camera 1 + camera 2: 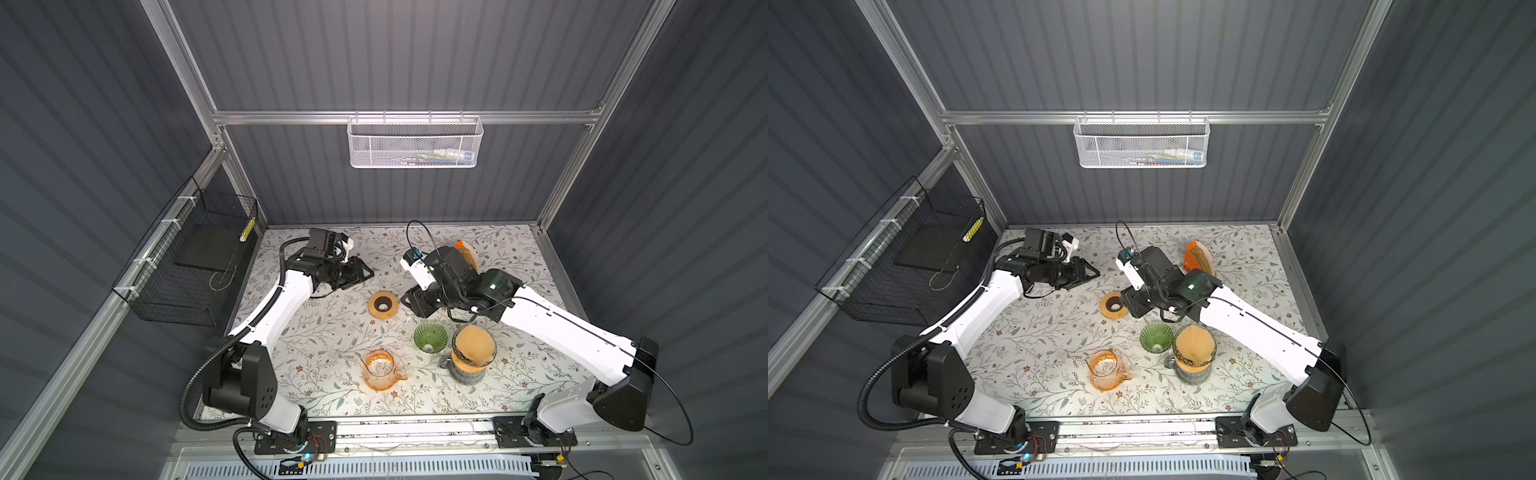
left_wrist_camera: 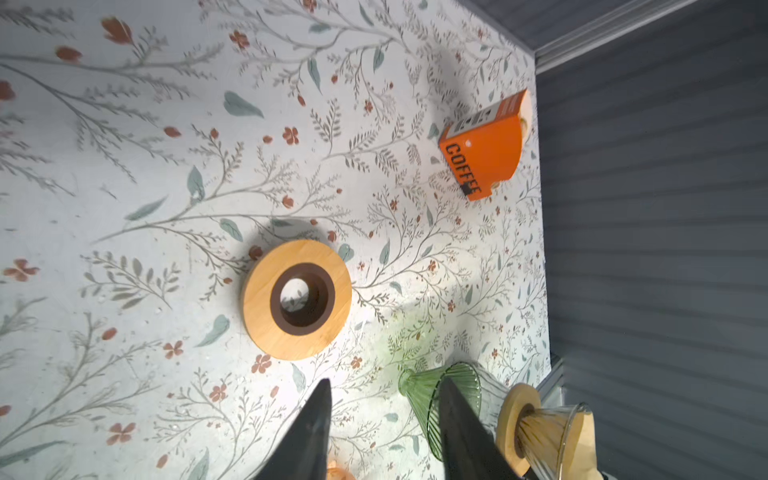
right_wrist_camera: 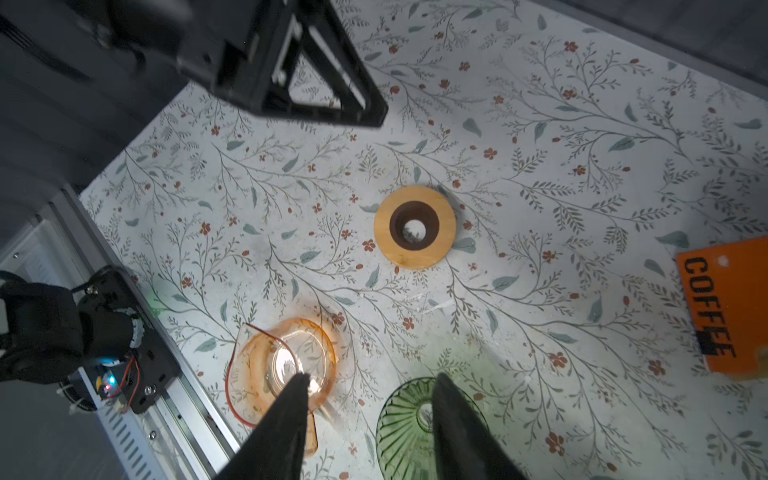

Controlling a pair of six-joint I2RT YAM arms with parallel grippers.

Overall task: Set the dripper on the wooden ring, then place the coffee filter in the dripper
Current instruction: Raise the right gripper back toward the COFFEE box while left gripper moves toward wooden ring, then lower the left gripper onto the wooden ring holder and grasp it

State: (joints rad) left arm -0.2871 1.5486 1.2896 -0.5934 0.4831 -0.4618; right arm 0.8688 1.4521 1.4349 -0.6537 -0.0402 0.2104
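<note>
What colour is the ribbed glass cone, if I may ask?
Green; the cone shows best in the right wrist view.

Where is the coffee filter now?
In both top views, the coffee filter sits inside the clear dripper, right of centre, just right of the green dripper.

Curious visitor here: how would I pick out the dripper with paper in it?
On the floral-patterned table, look right of centre. Beside the green ribbed glass cone stands the clear glass dripper; it alone holds a tan paper filter.

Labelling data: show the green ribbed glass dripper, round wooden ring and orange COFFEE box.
Green dripper (image 1: pixel 430 336), in a top view, ribbed wall.
Wooden ring (image 2: pixel 257 305), left wrist view, rim.
COFFEE box (image 3: pixel 748 291), right wrist view, orange face.
</note>
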